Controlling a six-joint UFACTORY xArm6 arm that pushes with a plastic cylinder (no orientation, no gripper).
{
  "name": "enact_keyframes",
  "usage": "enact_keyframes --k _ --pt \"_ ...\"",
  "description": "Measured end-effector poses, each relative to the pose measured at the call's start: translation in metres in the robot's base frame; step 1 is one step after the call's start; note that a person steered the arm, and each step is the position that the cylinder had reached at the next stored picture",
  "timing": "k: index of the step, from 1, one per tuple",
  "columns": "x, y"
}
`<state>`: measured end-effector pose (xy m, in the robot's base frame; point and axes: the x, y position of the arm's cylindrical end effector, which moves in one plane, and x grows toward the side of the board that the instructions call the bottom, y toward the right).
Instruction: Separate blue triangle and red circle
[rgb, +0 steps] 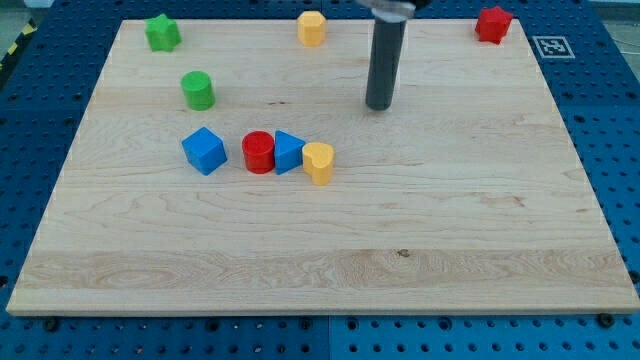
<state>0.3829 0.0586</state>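
The red circle (258, 152) and the blue triangle (288, 152) stand side by side and touch, left of the board's middle. A yellow heart-like block (319, 162) touches the triangle's right side. My tip (379, 106) is on the board above and to the right of this row, well apart from it, about a block's width higher than the yellow block and further right.
A blue cube (205, 150) stands left of the red circle. A green cylinder (198, 90) and a green star (162, 32) are at the upper left. A yellow hexagon (312, 27) is at the top, a red star (493, 24) at the top right.
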Motion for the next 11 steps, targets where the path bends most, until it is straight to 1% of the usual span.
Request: enact_keyframes --k 3,4,5,7,9,10,11 --pt "0.164 -0.058" --pt "0.174 -0.103" --pt "0.146 -0.125" --pt "0.113 -0.126" --pt "0.063 -0.139" --pt "0.048 -0.145" --pt "0.045 -0.138"
